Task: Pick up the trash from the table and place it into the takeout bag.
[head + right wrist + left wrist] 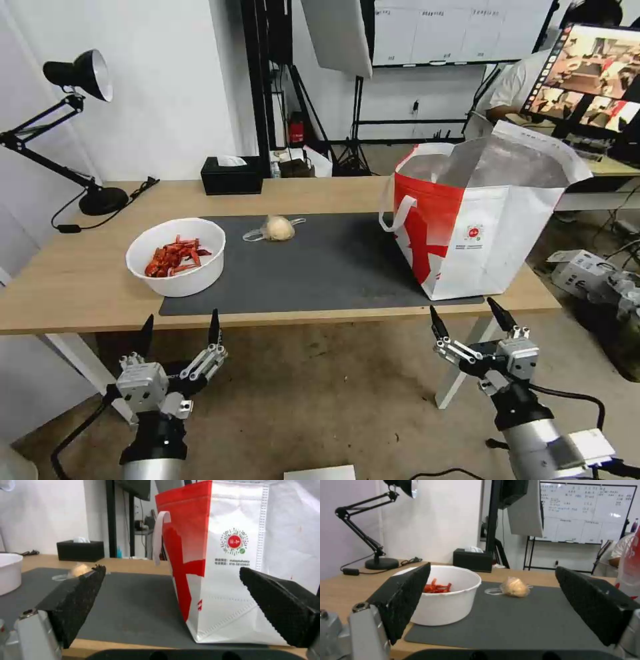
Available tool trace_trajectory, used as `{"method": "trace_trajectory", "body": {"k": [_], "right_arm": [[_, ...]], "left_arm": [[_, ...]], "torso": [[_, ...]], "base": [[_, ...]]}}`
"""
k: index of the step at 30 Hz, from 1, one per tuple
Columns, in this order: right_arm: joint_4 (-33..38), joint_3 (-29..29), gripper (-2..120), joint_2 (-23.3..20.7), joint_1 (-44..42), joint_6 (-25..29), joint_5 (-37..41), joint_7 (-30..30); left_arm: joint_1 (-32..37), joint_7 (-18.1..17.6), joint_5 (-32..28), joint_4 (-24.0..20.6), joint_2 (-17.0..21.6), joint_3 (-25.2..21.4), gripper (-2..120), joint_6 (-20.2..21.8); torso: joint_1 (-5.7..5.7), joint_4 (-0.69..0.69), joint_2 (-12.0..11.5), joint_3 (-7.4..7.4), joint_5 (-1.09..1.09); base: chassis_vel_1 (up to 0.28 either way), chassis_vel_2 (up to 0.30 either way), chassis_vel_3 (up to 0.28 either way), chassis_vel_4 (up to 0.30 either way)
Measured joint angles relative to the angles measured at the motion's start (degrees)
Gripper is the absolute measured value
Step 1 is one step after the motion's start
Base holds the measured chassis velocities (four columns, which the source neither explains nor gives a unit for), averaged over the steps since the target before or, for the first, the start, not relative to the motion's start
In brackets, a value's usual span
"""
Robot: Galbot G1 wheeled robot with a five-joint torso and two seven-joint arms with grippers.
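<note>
So from the head view, both arms are hanging back below the near edge of the table (80,280), not touching anything. The left hand (179,328) is sitting released, fingers spread, right in front of the white bowl of red shells (177,257), which looks to me like it's lining up for that one. The right hand (465,317) is also released and empty, parked in front of the takeout bag (477,227). The bag is standing upright on the right end of the dark mat (333,267) with its mouth gaping open, foil lining showing, so dropping stuff in should be easy. The wrapped yellowish lump (278,228) is lying mid-mat toward the far edge, well apart from both bowl and bag.

Left wrist view: the spread fingers (403,597) are framing the bowl up close, with the lump further back on the mat.

Right wrist view: the fingers (80,597) are wide apart facing the bag's logo side.

Room-wise, a black tissue box (231,175) and a desk lamp (73,133) are sitting at the table's back, and there's a whiteboard (586,512) behind.
</note>
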Motion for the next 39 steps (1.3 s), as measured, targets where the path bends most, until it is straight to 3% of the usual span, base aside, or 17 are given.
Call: {"method": "trace_trajectory", "body": {"k": [8,14,18,19,22,23,26,31,35,37,38,39], "right_arm": [[0.2,-0.7,100,-0.1,0.6,-0.5,0.3,0.5],[-0.2,-5.3,100,-5.7,8.2,-7.5,7.0,4.4],[-7.9,-14.5,100,-12.3,26.2,-14.0,17.6,7.3],[-7.9,-14.5,100,-12.3,26.2,-14.0,17.6,7.3],[-18.1,-23.2,100,-13.1,41.5,-16.2,22.3,7.1],[-18.1,-23.2,100,-13.1,41.5,-16.2,22.3,7.1],[-27.0,-31.4,100,-11.1,56.2,-18.3,27.0,8.0],[-36.5,-38.7,100,-7.3,67.8,-19.0,27.7,7.1],[-52.3,-45.9,100,0.6,81.7,-21.0,27.6,4.5],[-55.2,-46.6,100,2.2,83.4,-21.3,27.5,3.9],[-64.5,-48.4,100,6.9,87.9,-23.2,27.3,1.3],[-64.5,-48.4,100,6.9,87.9,-23.2,27.3,1.3]], "left_arm": [[1.6,0.0,0.3,0.0,-0.1,-0.1,100,-2.1],[2.1,-0.1,1.0,0.0,-0.2,0.1,100,-2.6],[5.2,-1.2,3.5,0.0,-0.6,0.4,100,-6.2],[5.2,-1.2,3.5,0.0,-0.6,0.4,100,-6.2],[5.6,-2.0,3.8,0.0,-0.7,0.4,100,-5.6],[5.6,-2.0,3.8,0.0,-0.7,0.4,100,-5.6],[5.7,-2.2,3.9,0.0,-1.4,0.3,100,-5.0],[5.7,-2.2,4.0,0.0,-1.7,0.3,100,-4.3],[4.2,-2.2,4.0,0.0,-1.7,0.1,100,-2.6],[3.7,-2.3,4.0,0.0,-1.7,0.1,100,-2.2],[1.6,-2.3,4.0,0.0,-1.6,0.1,100,-0.5],[1.6,-2.3,4.0,0.0,-1.6,0.1,100,-0.5]], "torso": [[0.00,-0.02,0.0,0.00,0.01],[0.00,-0.03,0.0,0.00,0.00],[0.02,0.01,0.0,0.02,0.02],[0.02,0.01,0.0,0.02,0.02],[0.01,-0.03,0.0,0.02,0.02],[0.01,-0.03,0.0,0.02,0.02],[0.02,0.00,0.0,0.02,0.00],[0.02,-0.01,0.0,0.02,-0.01],[0.02,0.02,0.0,0.02,0.00],[0.02,0.00,0.0,0.02,-0.01],[0.02,0.00,0.0,0.01,-0.01],[0.02,0.00,0.0,0.01,-0.01]], "base": [[0.000,0.000,0.000,0.000],[0.000,0.000,0.000,0.000],[0.000,0.000,0.000,0.000],[0.000,0.000,0.000,0.000],[0.000,0.000,0.000,0.000],[0.000,0.000,0.000,0.000],[0.000,0.000,0.000,0.000],[0.000,0.000,0.000,0.000],[0.000,0.000,0.000,0.000],[0.000,0.000,0.000,0.000],[0.000,0.000,0.000,0.000],[0.000,0.000,0.000,0.000]]}}
